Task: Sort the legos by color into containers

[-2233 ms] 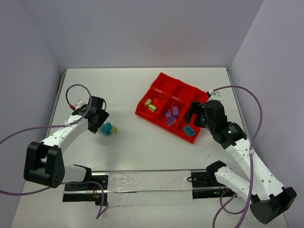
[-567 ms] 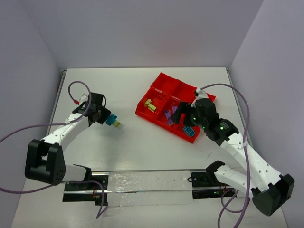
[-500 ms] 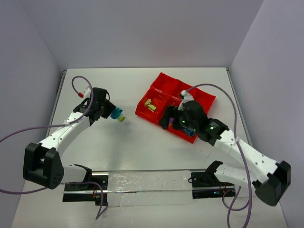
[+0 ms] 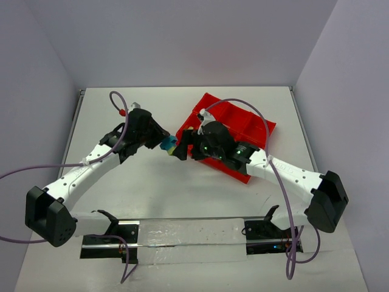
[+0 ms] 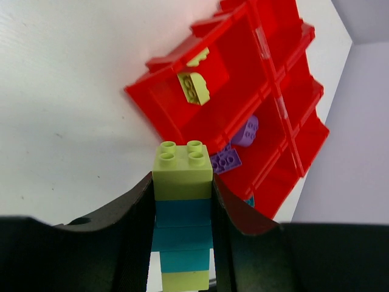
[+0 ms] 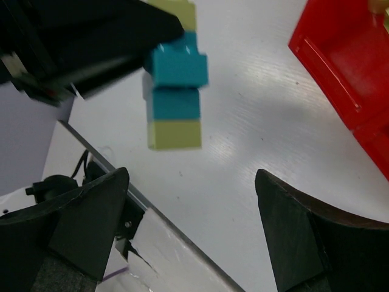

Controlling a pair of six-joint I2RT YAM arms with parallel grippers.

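A lego stack (image 5: 182,201) of pale yellow-green and teal bricks is pinched between the fingers of my left gripper (image 5: 182,240), which is shut on it. In the top view that stack (image 4: 169,145) hangs above the table just left of the red tray (image 4: 250,121). My right gripper (image 4: 180,149) faces it from the tray side. Seen from the right wrist, the stack (image 6: 174,91) floats ahead of my open right gripper (image 6: 194,234), beyond its fingertips. The containers hold yellow legos (image 5: 193,87), purple legos (image 5: 245,131) and a teal one (image 5: 249,201).
The right arm lies across the near half of the tray and hides some compartments in the top view. A metal rail (image 4: 182,231) with mounts runs along the table's near edge. Grey walls close in the table on three sides.
My left gripper has lifted the stack and carried it right, toward the tray. My right gripper has swung left from over the tray to meet the stack.
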